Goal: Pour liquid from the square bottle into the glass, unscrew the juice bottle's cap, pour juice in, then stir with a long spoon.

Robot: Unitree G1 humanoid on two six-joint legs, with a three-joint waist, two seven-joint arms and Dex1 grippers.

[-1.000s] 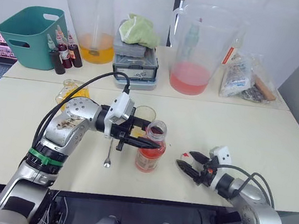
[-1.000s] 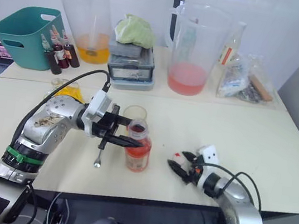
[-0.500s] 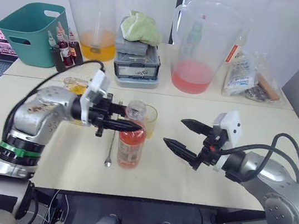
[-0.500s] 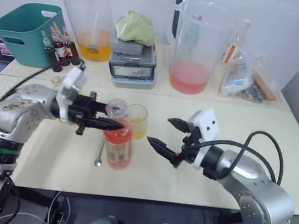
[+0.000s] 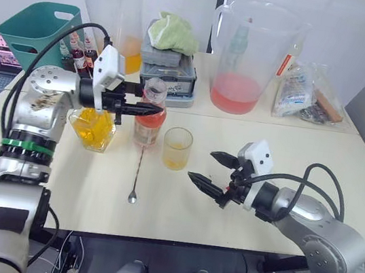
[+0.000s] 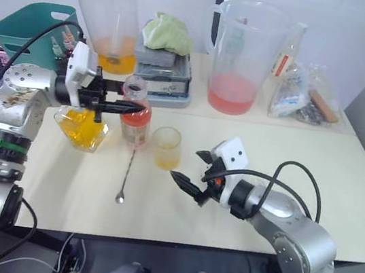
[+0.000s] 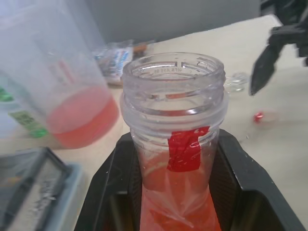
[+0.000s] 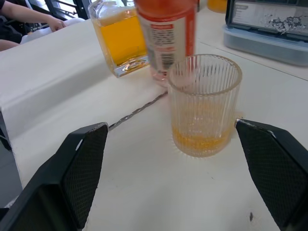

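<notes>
My left gripper (image 5: 151, 109) is shut on the neck of the juice bottle (image 5: 148, 123), which stands upright with its mouth open (image 7: 174, 72) and pinkish-red juice (image 7: 180, 211) inside. The square bottle (image 5: 93, 129) of yellow-orange liquid sits just left of it. The glass (image 5: 176, 148) stands to the right and nearer me, with a little yellow-orange liquid (image 8: 199, 137) at its bottom. The long spoon (image 5: 137, 174) lies on the table in front of the juice bottle. My right gripper (image 5: 202, 165) is open, empty, right of the glass and pointing at it. The cap (image 7: 262, 116) lies on the table.
Along the back stand a teal bin (image 5: 36, 36), dropper bottles (image 5: 77, 58), a big jug with orange liquid (image 5: 114, 20), a grey box (image 5: 167, 78) under a green cloth, a big jug with pink liquid (image 5: 249, 57) and bags (image 5: 299, 92). A person's hand (image 8: 29, 14) rests beyond the table.
My left gripper has carried the juice bottle left and away from me, to beside the square bottle. My right gripper, which rose from the table front, now sits higher and open by the glass.
</notes>
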